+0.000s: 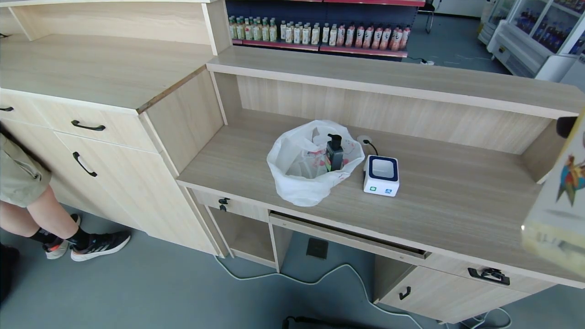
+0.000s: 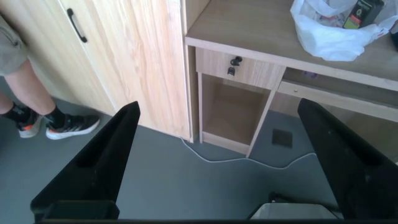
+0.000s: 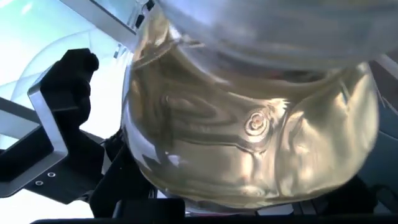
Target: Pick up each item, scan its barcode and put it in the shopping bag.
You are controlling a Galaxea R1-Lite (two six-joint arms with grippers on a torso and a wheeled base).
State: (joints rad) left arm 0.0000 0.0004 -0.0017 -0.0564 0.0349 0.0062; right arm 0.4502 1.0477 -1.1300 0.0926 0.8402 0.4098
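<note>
A white shopping bag stands open on the wooden counter, and a dark pump bottle stands upright inside it. Just right of the bag sits a white scanner with a blue-rimmed top. My right gripper is shut on a big clear bottle of yellow liquid. This bottle is raised at the counter's right end, its label facing me. My left gripper hangs open and empty over the grey floor, left of and below the bag.
A raised ledge runs behind the counter. A taller cabinet with drawers and a door stands to the left. Below the counter are an open cubby, a pull-out tray and a white cable on the floor.
</note>
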